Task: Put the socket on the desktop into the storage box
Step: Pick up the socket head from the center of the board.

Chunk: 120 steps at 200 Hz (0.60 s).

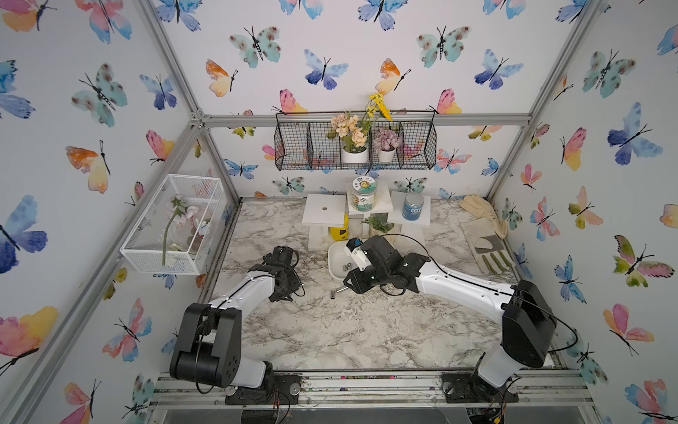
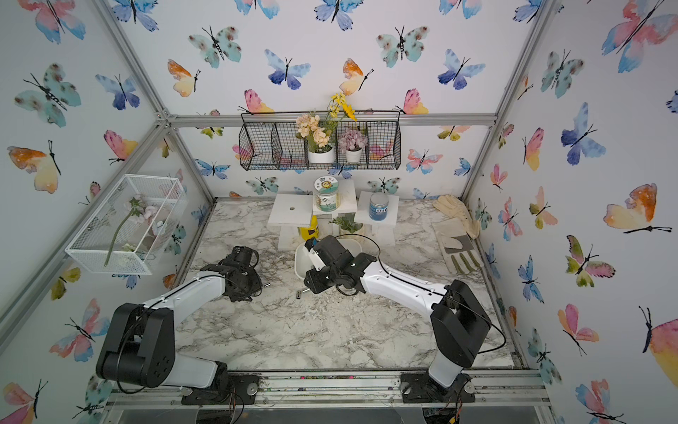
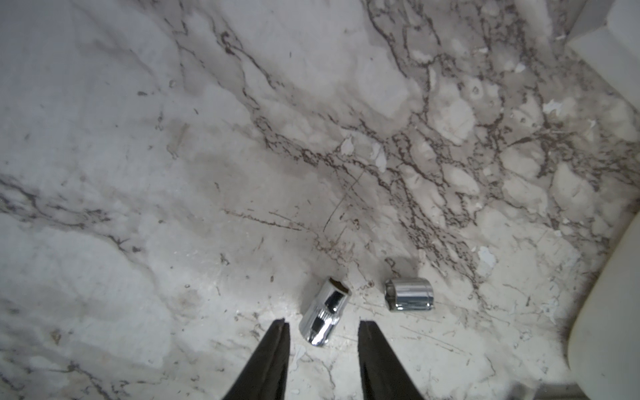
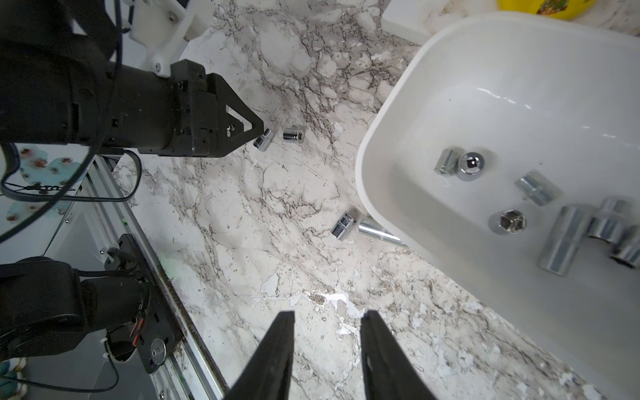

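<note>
Since the printing on the green-label jar (image 1: 363, 196) and the blue jar (image 1: 412, 206) on the white stands (image 1: 324, 214) is too small to read, I log no text. Same goes for the yellow container (image 4: 547, 6) at the top edge of the right wrist view. Left gripper (image 3: 320, 322) is open in the lower middle of the left wrist frame. Its jaws straddle a chrome socket (image 3: 325, 313) lying on the desktop (image 1: 330, 330), with a gap on each side. A second socket (image 3: 410, 294) lies just right of it, apart. Right gripper (image 4: 327, 313) is open, nothing between the jaws, over bare marble near the storage box (image 4: 386, 107). The box rim fills the right of that frame, and two more sockets (image 4: 343, 225) lie on the desktop just beside its lower-left edge. The right wrist view best shows inside the box: several sockets (image 4: 471, 166) on its floor. In both top views the right arm (image 1: 458, 286) covers much of the box, and wide bare desktop runs across the lower middle.
</note>
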### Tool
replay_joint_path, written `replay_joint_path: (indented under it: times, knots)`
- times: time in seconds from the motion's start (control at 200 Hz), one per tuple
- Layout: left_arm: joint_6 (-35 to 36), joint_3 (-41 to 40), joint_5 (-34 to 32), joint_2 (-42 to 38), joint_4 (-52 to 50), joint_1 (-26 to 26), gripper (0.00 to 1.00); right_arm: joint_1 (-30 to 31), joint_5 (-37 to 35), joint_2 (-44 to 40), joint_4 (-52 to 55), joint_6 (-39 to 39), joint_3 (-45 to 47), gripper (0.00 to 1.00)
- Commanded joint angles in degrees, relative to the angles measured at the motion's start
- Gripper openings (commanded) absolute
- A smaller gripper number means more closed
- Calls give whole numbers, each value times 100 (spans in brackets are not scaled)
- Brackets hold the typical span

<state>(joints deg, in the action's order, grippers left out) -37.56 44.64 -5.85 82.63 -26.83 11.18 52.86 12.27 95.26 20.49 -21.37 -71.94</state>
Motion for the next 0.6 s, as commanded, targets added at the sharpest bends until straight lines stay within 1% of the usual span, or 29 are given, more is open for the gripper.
replay_joint_path:
  times: [0.0,0.596]
  knots:
    - [143,-59,130,165,105,-69,36,27,-54,89,-36,-26,-127,37]
    - [216,-209,199,415,322,-112,29,25,-219,199,60,-17,-215,37]
